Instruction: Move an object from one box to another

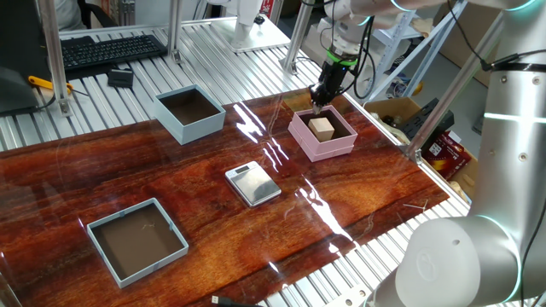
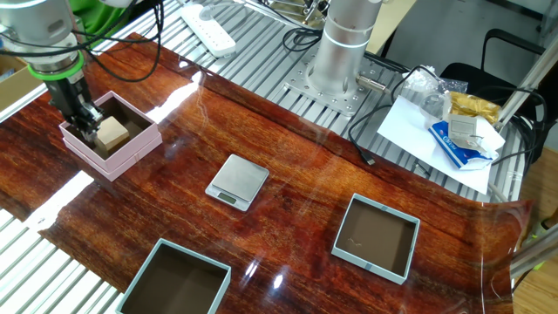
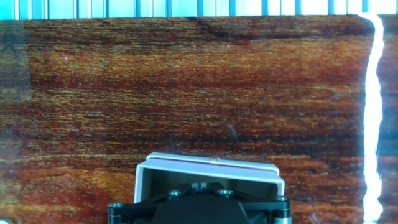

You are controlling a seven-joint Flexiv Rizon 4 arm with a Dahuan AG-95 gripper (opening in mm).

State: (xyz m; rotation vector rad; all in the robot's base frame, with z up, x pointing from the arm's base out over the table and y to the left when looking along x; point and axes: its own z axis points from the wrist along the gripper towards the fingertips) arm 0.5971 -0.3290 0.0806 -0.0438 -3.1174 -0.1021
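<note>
Other fixed view: gripper (image 2: 87, 118) hovering, fingers together, empty, beside cube (image 2: 112, 133) in pink box (image 2: 131, 150). Needing opening, centring over cube, descending squarely before squeezing.

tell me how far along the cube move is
Nothing looks done yet: the cube sits in the pink box, and the tall light blue box shows only its dark inside. In hand: the gripper is shut at the pink box's edge beside the cube, not on it. Left: grasp, carry, drop in the blue box.
</note>
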